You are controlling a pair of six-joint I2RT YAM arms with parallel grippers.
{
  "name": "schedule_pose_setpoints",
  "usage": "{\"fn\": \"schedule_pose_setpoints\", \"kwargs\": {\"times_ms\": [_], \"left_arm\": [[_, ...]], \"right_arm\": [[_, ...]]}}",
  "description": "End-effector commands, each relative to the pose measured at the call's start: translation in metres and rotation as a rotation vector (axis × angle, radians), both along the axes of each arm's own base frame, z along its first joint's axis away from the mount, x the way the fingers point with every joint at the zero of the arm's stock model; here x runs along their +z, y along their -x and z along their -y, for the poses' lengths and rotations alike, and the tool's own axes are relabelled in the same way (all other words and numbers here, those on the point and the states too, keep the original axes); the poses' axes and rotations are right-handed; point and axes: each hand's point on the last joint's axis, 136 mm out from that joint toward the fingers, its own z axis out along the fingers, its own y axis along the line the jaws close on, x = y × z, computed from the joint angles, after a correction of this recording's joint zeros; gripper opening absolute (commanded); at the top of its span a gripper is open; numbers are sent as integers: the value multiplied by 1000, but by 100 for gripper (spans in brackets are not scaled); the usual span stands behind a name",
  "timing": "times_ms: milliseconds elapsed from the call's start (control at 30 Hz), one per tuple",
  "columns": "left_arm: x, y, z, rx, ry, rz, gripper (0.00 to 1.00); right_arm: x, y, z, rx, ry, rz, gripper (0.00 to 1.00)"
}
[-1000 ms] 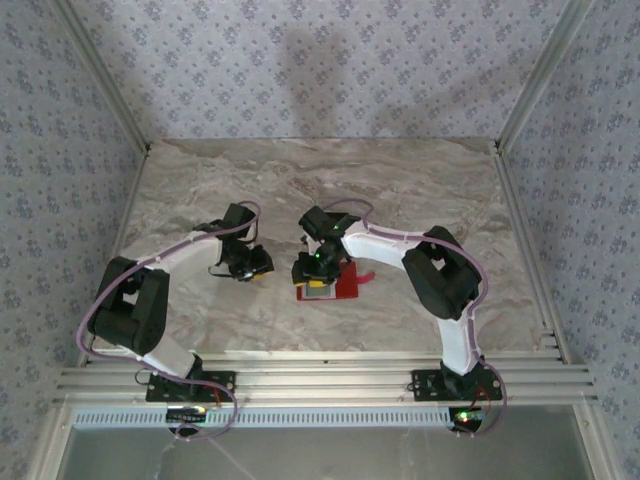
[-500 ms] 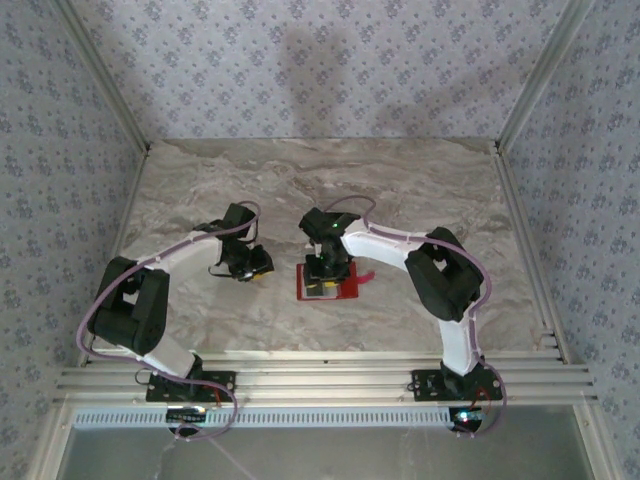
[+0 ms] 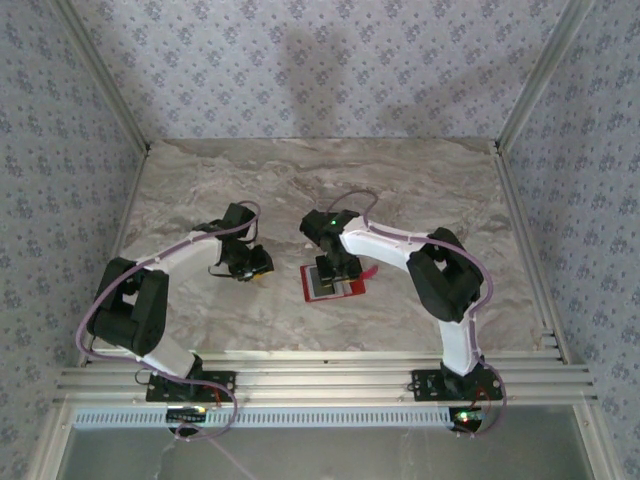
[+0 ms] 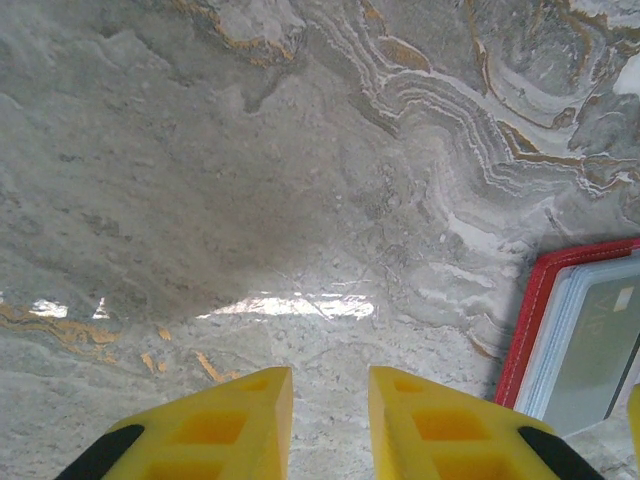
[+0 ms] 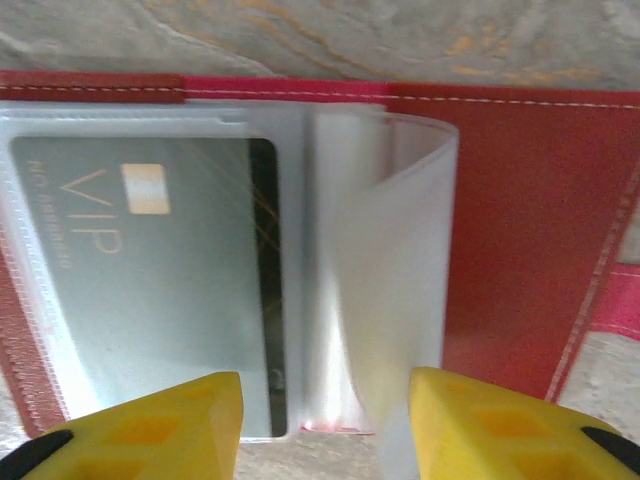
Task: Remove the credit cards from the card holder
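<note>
Around the middle of the marble table point(image 3: 430, 190), bare stone lies open on every side of the card holder point(image 5: 510, 220). The metal rails point(image 3: 525, 240) along the table's sides are well apart from it. The holder lies flat and unfolded, red lining up, with a small red tab point(image 3: 368, 272) jutting from one side. Its clear sleeves point(image 5: 380, 250) are stacked over one half, and one leaf curls upward at the fold. Under the top sleeve sits a grey-green credit card point(image 5: 150, 290) marked VIP, with a gold chip and a dark band along one edge. The right gripper point(image 5: 325, 420) hovers directly over the holder, jaws about half open above the sleeves and pinching nothing. The left gripper point(image 4: 330, 420) hangs over bare marble near the holder's red edge, jaws slightly parted with nothing between them.
</note>
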Motion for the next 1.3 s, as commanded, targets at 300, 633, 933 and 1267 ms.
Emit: {"fn": "schedule_pose_setpoints", "kwargs": {"times_ms": [300, 633, 933, 1267], "left_arm": [[23, -6, 29, -98, 2, 46, 27], [17, 4, 83, -204, 21, 8, 27], [-5, 10, 109, -241, 37, -46, 28], [-16, 3, 116, -254, 26, -62, 27]], "right_arm": [[23, -12, 41, -51, 86, 71, 49], [17, -12, 72, -106, 72, 49, 48], [15, -5, 50, -150, -229, -14, 44], [28, -4, 6, -116, -505, -39, 44]]}}
